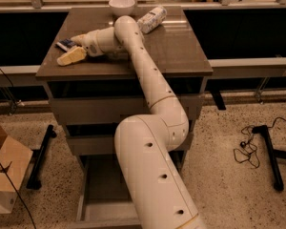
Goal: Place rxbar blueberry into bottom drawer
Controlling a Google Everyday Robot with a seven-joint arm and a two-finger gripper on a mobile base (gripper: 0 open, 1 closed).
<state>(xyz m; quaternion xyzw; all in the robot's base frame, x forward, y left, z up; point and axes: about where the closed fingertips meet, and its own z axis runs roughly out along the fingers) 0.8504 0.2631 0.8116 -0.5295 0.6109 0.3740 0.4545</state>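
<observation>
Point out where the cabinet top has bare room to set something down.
Bare: the cabinet top's right half, bordered by the white bottle, the arm and the right edge; the open bottom drawer left of the arm. Crowded: the left corner, where the pincer sits by the rxbar blueberry, and the back edge near the white bowl.

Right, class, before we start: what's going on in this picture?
A white robot arm reaches over the grey-brown cabinet top. Its pincer is at the left side, right by the small dark blue wrapped snack bar lying there. The bar is not yet in the wide bottom drawer, which stands pulled open below. A white bowl and white plastic bottle sit at the back.
</observation>
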